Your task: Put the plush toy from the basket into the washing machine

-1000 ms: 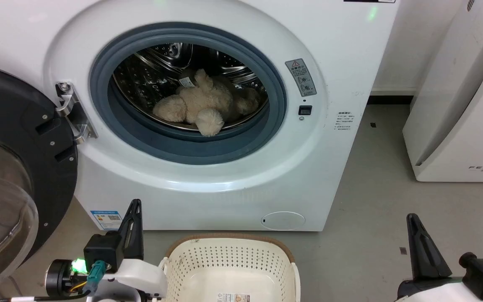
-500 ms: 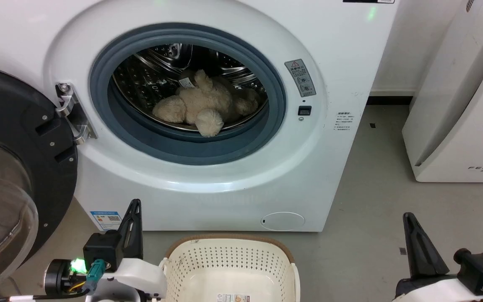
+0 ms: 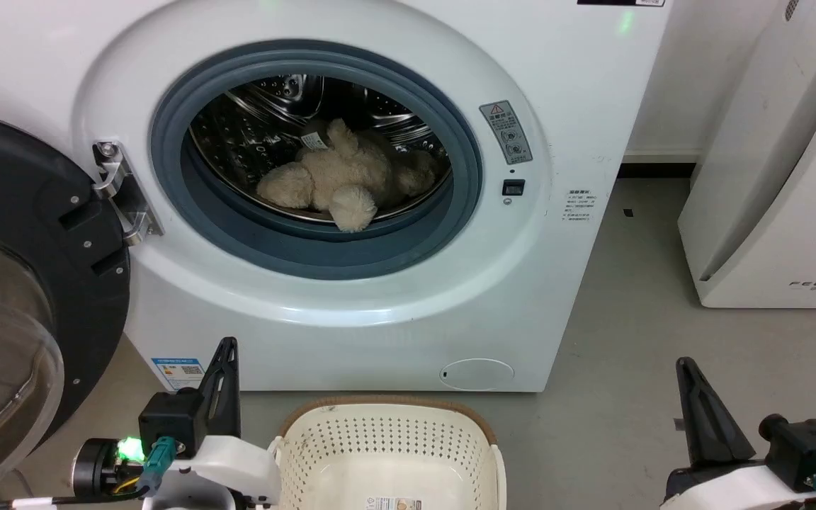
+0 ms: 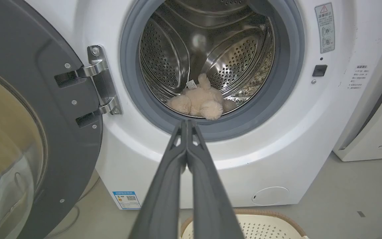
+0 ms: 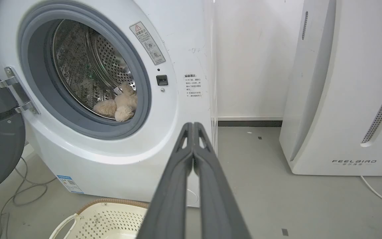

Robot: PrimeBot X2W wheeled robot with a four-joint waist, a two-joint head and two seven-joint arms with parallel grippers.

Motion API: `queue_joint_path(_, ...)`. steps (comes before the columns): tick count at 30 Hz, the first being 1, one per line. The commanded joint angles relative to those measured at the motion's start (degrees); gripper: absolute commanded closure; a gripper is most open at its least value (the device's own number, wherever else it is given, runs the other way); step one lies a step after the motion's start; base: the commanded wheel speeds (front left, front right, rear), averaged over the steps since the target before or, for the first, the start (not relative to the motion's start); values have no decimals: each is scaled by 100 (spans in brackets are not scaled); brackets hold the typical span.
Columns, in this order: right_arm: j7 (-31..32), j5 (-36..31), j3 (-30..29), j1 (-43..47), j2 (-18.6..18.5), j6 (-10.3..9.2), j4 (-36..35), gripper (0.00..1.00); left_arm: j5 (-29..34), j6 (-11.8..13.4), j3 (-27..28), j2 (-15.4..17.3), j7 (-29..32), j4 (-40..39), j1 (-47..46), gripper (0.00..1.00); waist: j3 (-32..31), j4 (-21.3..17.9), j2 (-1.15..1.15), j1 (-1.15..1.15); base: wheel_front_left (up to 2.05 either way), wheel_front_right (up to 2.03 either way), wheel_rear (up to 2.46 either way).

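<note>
The beige plush toy [image 3: 341, 180] lies inside the steel drum of the white washing machine [image 3: 394, 304], one rounded limb resting near the grey rubber rim; it also shows as the plush toy [image 4: 199, 103] and the plush toy [image 5: 119, 106]. The cream basket [image 3: 387, 432] stands on the floor before the washer with nothing in it, a paper label on its bottom. My left gripper [image 3: 227, 343] is shut and holds nothing, low at the left of the basket; its tips [image 4: 187, 122] meet. My right gripper [image 3: 684, 363] is shut with nothing in it, low at the right.
The washer's dark-framed glass door [image 3: 18, 283] stands swung open at the left. A white slanted appliance marked FEELBIRD [image 5: 343, 99] stands at the right on the grey floor [image 3: 663, 319]. Cables [image 5: 15, 196] lie on the floor left of the washer.
My right gripper has drifted slightly left and up in the head view. The plush toy, basket and left gripper have stayed put.
</note>
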Motion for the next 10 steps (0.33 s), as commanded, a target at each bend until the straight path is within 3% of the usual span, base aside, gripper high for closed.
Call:
queue_joint_path(1,24,-60,15,-85,-1,1,-28,100,59,-18,16,-27,22,-59,83,100,-1,-1,0,0,0,0,0)
queue_joint_path(10,153,-187,29,-121,-1,2,-47,100,82,-35,35,-40,150,-175,123,100,-9,-11,0,0,0,0,0)
